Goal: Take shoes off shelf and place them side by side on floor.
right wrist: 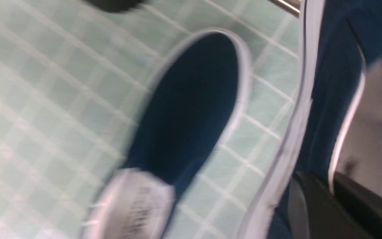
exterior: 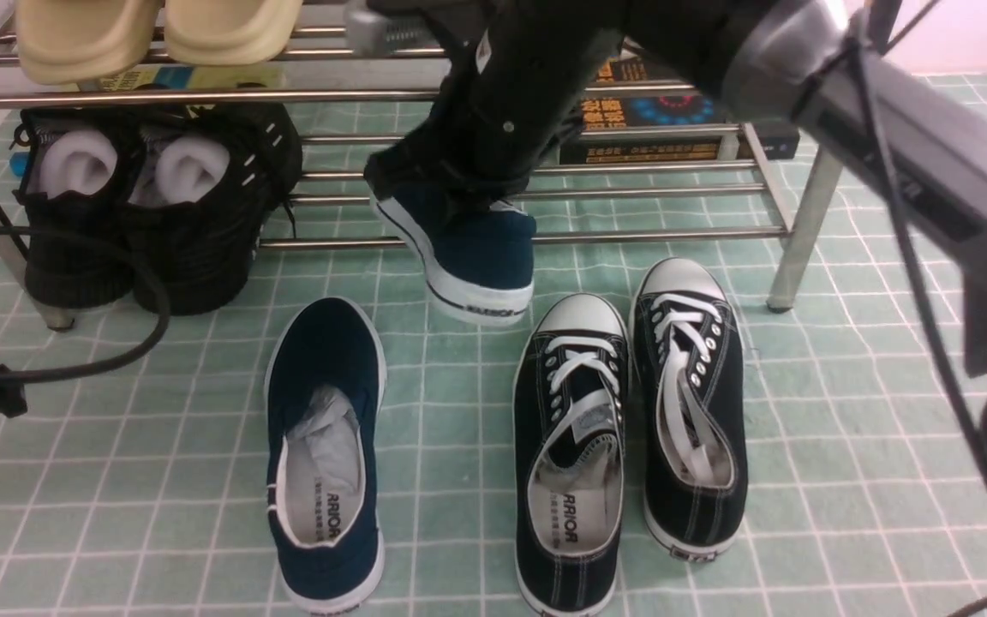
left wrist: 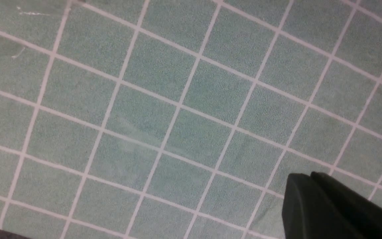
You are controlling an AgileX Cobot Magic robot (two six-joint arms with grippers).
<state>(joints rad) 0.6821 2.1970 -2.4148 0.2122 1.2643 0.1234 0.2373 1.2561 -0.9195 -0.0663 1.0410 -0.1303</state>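
Observation:
One navy shoe (exterior: 322,454) lies on the green grid floor (exterior: 845,480), toe toward the shelf (exterior: 545,236). The other navy shoe (exterior: 476,248) hangs tilted just in front of the shelf's lower tier, heel toward me. My right gripper (right wrist: 330,181) is shut on its side wall, one finger inside and one outside. The right wrist view shows the held shoe (right wrist: 327,83) above the floor shoe (right wrist: 191,109). My left gripper (left wrist: 305,176) is shut and empty over bare floor (left wrist: 164,99).
A pair of black lace-up sneakers (exterior: 571,446) stands right of the floor shoe. Black high shoes (exterior: 159,214) fill the lower tier's left end. Beige slippers (exterior: 159,30) and books (exterior: 673,120) sit higher up. A black cable (exterior: 116,343) loops at left.

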